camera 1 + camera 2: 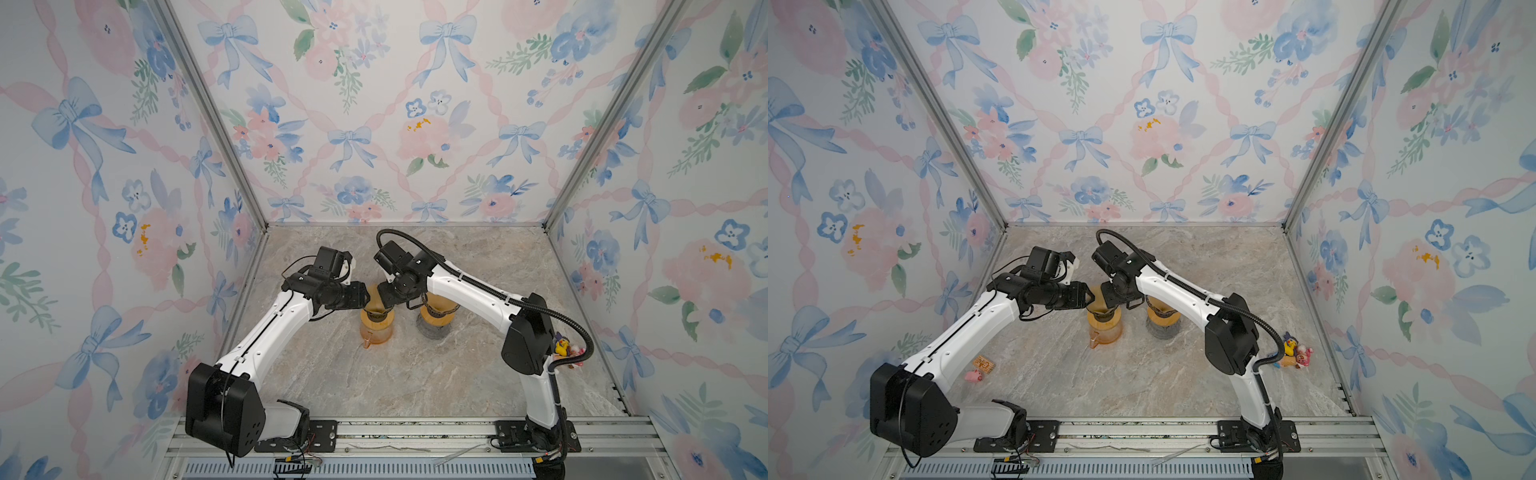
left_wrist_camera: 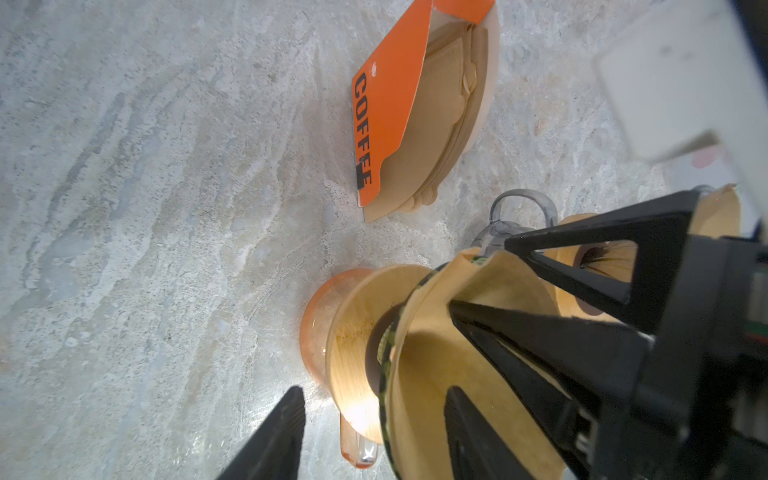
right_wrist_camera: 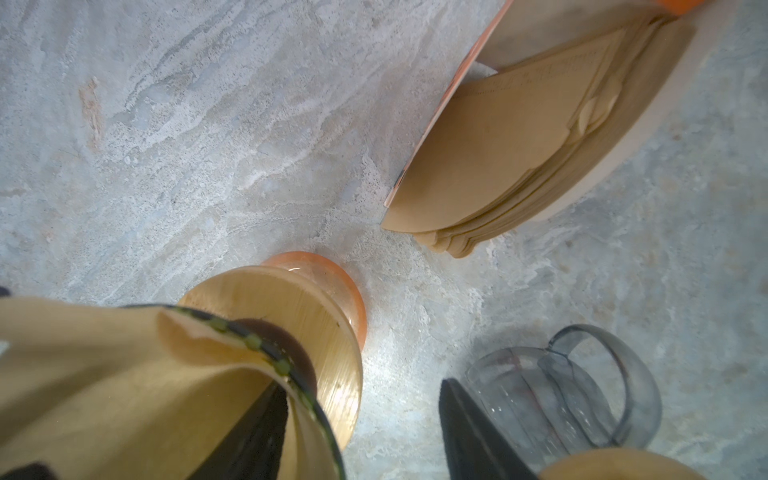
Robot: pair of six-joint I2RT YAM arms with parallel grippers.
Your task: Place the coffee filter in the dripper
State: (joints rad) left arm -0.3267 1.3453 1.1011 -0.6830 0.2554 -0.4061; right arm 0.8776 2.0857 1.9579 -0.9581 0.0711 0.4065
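Already we find the coffee filter (image 2: 424,374) sitting inside the dripper (image 3: 266,353), which stands atop the orange carafe (image 2: 313,328), so the main step looks done. Above the carafe our left gripper (image 2: 376,390) straddles the dripper's rim with its fingers spread, one inside the paper cone and one outside, pinching nothing. Our right gripper (image 3: 363,386) does likewise from the carafe's opposite side. One lip of the paper curls inward, so we judge that smoothing it and lifting both grippers clear remain. The filter pack (image 2: 390,104) lies near the carafe.
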